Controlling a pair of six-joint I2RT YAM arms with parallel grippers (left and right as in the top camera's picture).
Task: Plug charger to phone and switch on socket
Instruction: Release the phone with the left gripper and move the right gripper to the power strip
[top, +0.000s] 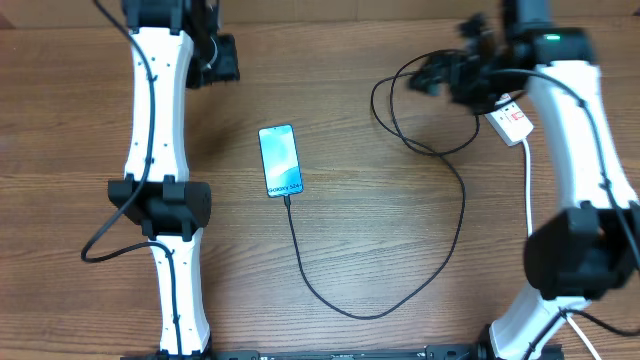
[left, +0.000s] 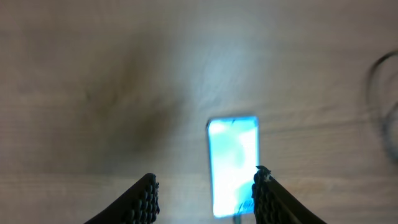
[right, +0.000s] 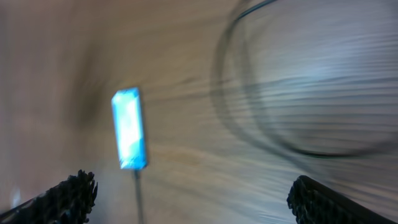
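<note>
So, my left fingers (left: 146, 199) are spread apart with nothing in them, hanging over the wooden worktop (top: 380, 230). The phone (left: 233, 165) lies flat below and ahead of them with its screen lit. In the left wrist view it shows up in the gap between the fingers, much closer to the right-hand one, and touches neither. My right fingers (right: 74, 193) are wide apart and empty too. That view is badly blurred, but the phone sits ahead of them, nearer the left-hand finger. From overhead, the phone is mid-worktop, between my two arms. The charger (top: 372, 315) has its tip at the phone's lower edge and looks plugged in. Its black cable swings down, round to the right and up into a loop near my right fingers. The socket (top: 510, 122) is at the far right, partly tucked under my right arm, red rocker showing. I can't tell which way it's flipped.
</note>
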